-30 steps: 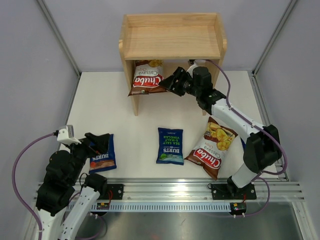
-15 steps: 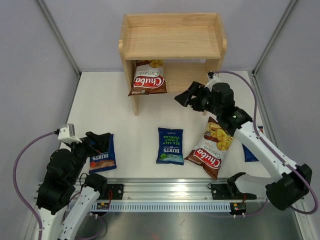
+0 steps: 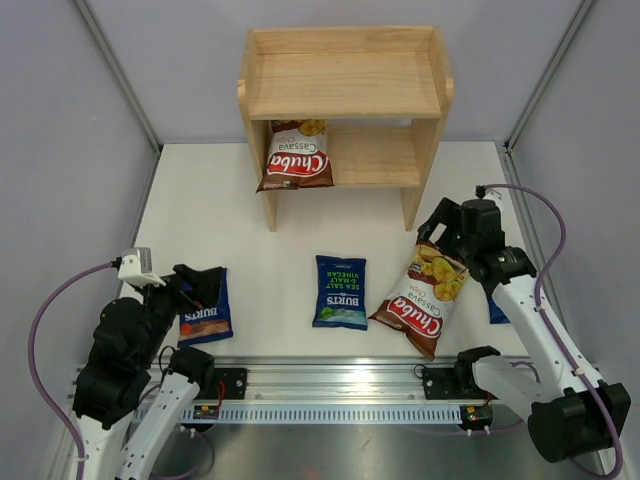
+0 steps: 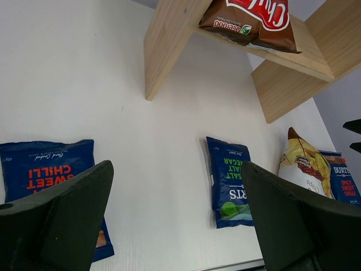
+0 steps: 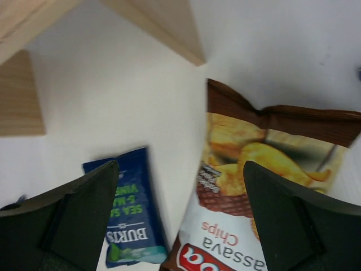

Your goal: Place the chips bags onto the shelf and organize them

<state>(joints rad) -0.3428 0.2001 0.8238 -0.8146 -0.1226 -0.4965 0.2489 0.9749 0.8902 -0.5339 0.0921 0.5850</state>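
Note:
The wooden shelf (image 3: pixel 345 90) stands at the back. One brown-and-white Chuba chips bag (image 3: pixel 296 157) leans on its lower tier. A second Chuba bag (image 3: pixel 423 295) lies on the table, with my right gripper (image 3: pixel 437 225) open just above its top end, holding nothing. In the right wrist view that Chuba bag (image 5: pixel 265 186) and a blue Burts bag (image 5: pixel 132 209) lie below the open right gripper (image 5: pixel 180 220). The middle Burts bag (image 3: pixel 340 291) lies flat. My left gripper (image 3: pixel 195 283) hangs open over another Burts bag (image 3: pixel 205 308). A third Burts bag (image 3: pixel 497 305) is partly hidden behind the right arm.
The shelf's right side panel (image 3: pixel 412 205) stands close to the right gripper. Grey enclosure walls (image 3: pixel 80 150) close in the white table on three sides. The aluminium rail (image 3: pixel 340 385) with both arm bases runs along the near edge.
The right arm has drawn back from the shelf's lower tier toward the near right, and its jaws have opened wider. The Chuba bag stays on the tier. The left arm has not moved.

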